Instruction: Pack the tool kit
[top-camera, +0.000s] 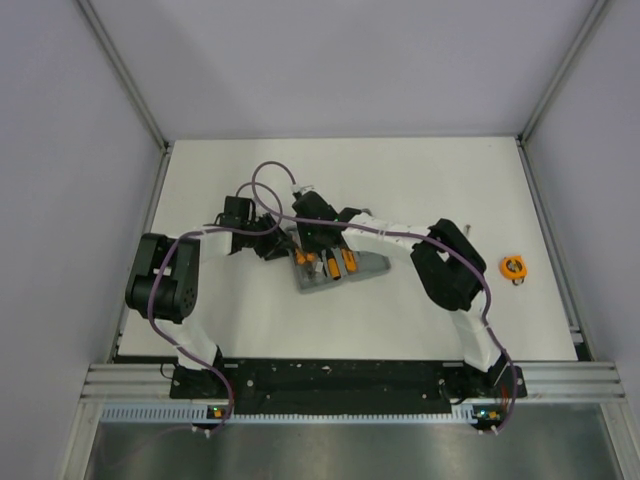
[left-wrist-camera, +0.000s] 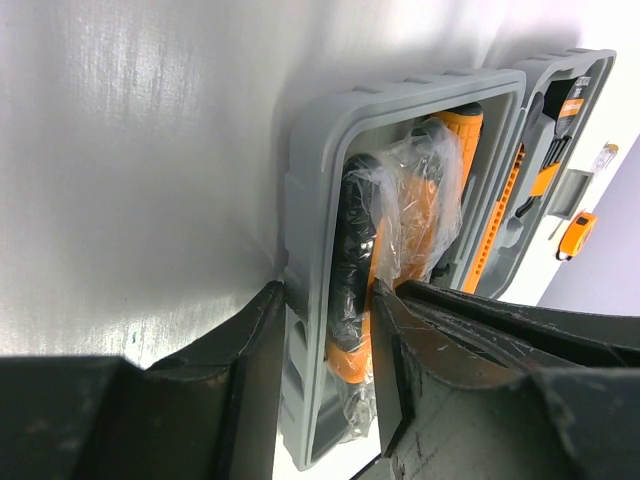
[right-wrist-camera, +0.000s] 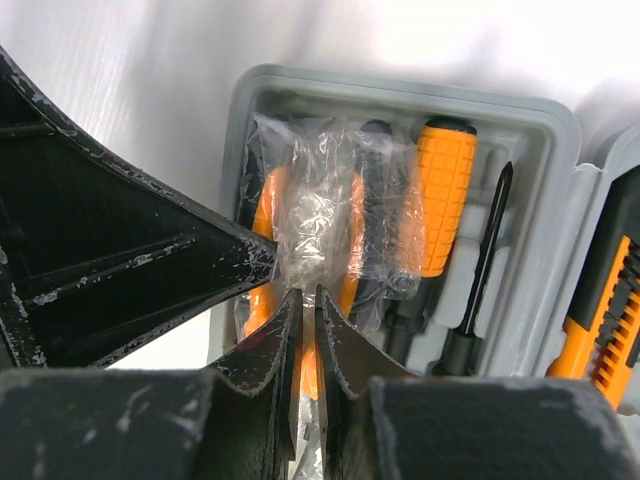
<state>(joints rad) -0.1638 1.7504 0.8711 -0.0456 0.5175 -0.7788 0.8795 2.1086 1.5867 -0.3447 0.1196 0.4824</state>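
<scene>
At bench (top-camera: 420, 180) centre, left tool (left-wrist-camera: 327, 295) clamps the open case (left-wrist-camera: 400, 100) by its left rim; right tool (right-wrist-camera: 307, 295), nearly together, pinches the bagged pliers (right-wrist-camera: 315, 200) inside.

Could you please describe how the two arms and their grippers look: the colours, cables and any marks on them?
The left arm and the right arm have black joint housings with white links between them. A greyish-purple cable runs along each arm in loose loops. The left gripper and the right gripper have black, tapered, wedge-shaped fingers with white scuffs and scratches. No lettering shows.
</scene>
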